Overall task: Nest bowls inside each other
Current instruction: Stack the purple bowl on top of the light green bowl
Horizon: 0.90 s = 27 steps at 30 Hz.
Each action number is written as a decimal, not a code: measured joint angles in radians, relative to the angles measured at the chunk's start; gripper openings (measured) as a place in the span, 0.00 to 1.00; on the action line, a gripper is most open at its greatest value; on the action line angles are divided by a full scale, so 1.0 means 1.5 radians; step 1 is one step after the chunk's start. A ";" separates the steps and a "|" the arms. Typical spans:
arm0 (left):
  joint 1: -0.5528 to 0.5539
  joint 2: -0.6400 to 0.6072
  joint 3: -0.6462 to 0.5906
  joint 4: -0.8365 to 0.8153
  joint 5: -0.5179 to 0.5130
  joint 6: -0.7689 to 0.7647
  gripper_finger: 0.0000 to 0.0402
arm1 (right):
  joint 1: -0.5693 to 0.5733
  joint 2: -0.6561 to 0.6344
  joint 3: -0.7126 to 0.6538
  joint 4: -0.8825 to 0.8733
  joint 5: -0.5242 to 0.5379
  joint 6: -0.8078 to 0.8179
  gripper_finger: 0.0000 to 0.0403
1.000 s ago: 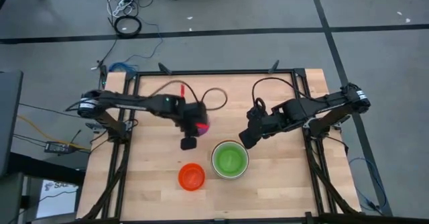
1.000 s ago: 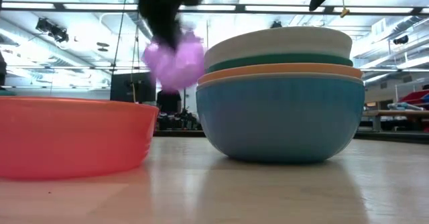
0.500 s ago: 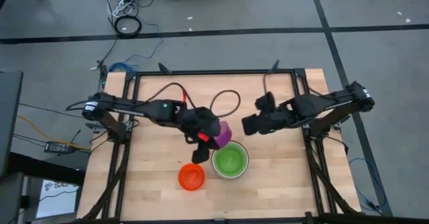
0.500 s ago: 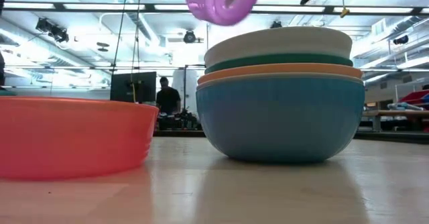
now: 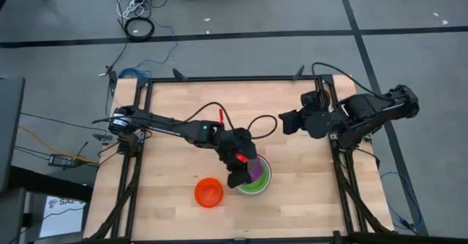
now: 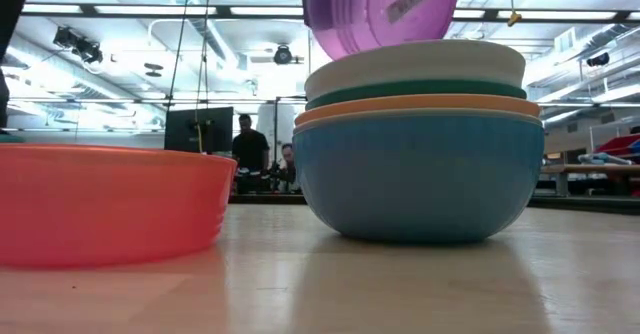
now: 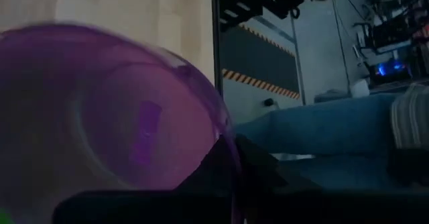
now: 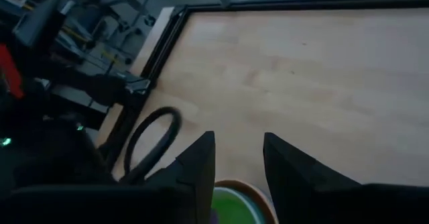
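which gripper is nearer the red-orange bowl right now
Left. The left gripper holds the purple bowl over the stack, just beside the red-orange bowl. The right gripper waits open, far off near the table's right edge.

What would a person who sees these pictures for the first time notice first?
First, the purple bowl, held tilted by the left end effector just above the stack of nested bowls near the table's front middle; from above, the stack shows a green bowl inside. Next, the lone red-orange bowl standing on the table beside the stack. The right end effector waits, open and empty, near the table's right edge.
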 joint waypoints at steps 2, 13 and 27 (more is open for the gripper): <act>0.000 0.001 0.000 0.000 0.004 -0.018 0.10 | 0.006 0.003 0.000 0.005 -0.001 -0.005 0.28; 0.002 0.001 0.000 0.000 0.000 -0.055 0.28 | 0.024 0.044 0.000 0.019 -0.026 -0.008 0.28; 0.005 0.000 0.000 -0.001 0.000 -0.099 0.29 | 0.028 0.052 0.000 0.022 -0.041 -0.008 0.28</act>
